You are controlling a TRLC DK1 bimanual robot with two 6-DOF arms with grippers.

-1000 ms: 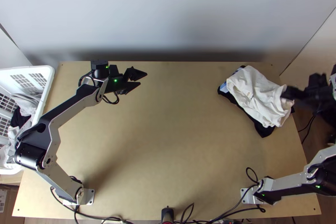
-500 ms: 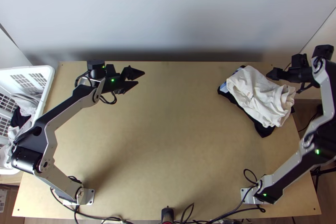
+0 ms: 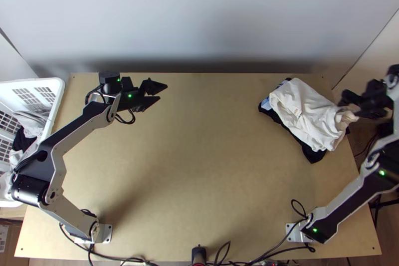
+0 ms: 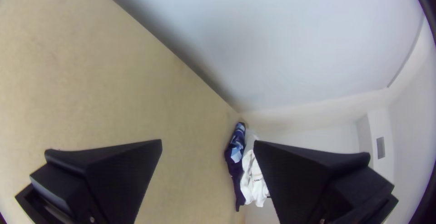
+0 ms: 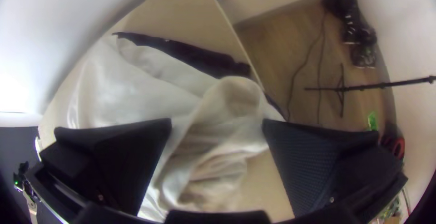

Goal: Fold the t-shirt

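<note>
My left gripper (image 3: 163,93) hangs over the table's far left part, open and holding nothing; the left wrist view has this gripper (image 4: 206,149) with its fingers wide apart. My right gripper (image 3: 344,100) is at the right end of the white t-shirt (image 3: 304,111), near the table's right edge. In the right wrist view the gripper (image 5: 217,124) stands open, with a bunched, raised part of the white cloth (image 5: 227,115) between its spread fingers. The t-shirt lies rumpled over dark cloth (image 3: 311,155) at the table's far right.
A white basket (image 3: 59,97) holding clothes stands at the left edge. Bare tabletop (image 3: 199,166) spans the middle. Cables (image 3: 134,261) run along the near edge. In the right wrist view, a black stand (image 5: 363,87) and shoes (image 5: 359,33) are on the floor.
My right gripper went left and up the picture, then back right and slightly down. The t-shirt's right end has shifted a little. My left gripper has drifted slightly left.
</note>
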